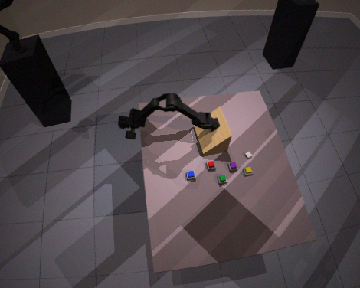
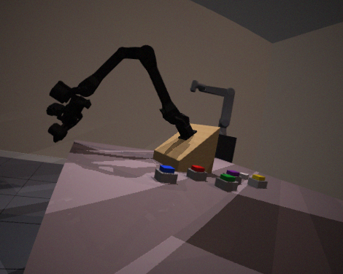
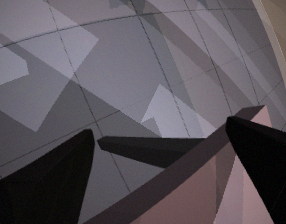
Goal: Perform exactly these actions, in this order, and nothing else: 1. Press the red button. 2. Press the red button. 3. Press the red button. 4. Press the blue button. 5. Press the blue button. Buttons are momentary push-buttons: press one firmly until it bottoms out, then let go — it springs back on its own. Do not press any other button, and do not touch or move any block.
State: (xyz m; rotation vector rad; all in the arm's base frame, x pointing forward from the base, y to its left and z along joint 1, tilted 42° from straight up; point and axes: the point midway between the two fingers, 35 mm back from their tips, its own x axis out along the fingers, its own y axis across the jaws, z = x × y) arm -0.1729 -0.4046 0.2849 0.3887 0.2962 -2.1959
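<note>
The red button [image 1: 211, 164] [image 2: 198, 168] sits on a grey base in front of the wooden wedge, its cap standing up. The blue button [image 1: 191, 174] [image 2: 167, 169] is to its left in the top and exterior views, its cap also up. My gripper [image 1: 127, 128] [image 2: 56, 111] [image 3: 161, 130] is open and empty. It hangs high in the air at the far left, beyond the table's left edge and well away from both buttons. Neither button shows in the wrist view, which shows floor and a table edge.
A green button [image 1: 222, 178] [image 2: 228, 178], a purple button [image 1: 233, 165] [image 2: 233, 173] and a yellow button [image 1: 248, 170] [image 2: 258, 178] stand right of the red one. A small white block [image 1: 248, 155] [image 2: 244, 175] lies behind them. The arm stands on the wooden wedge [image 1: 220, 147] [image 2: 203, 154].
</note>
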